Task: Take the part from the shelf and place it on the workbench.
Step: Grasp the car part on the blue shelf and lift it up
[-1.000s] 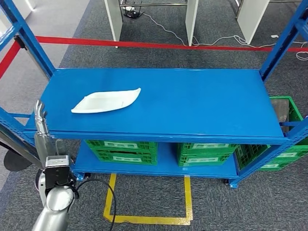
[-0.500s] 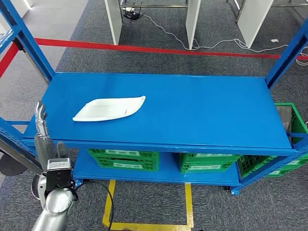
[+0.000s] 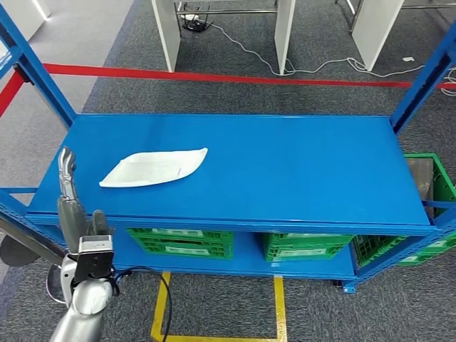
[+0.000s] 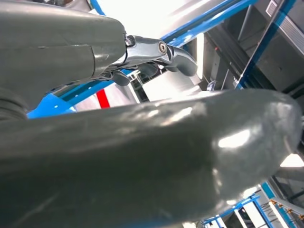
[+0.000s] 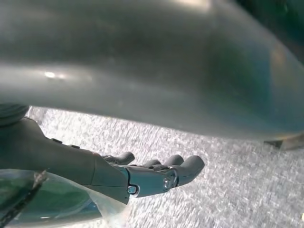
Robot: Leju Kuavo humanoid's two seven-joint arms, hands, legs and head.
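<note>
white part [image 3: 153, 168] on shelf [image 3: 301, 164] — left robot hand [image 3: 68, 199] just beside, open, empty.

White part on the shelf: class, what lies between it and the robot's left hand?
In the head view, only bare blue shelf top separates the white part from the raised left hand.
</note>
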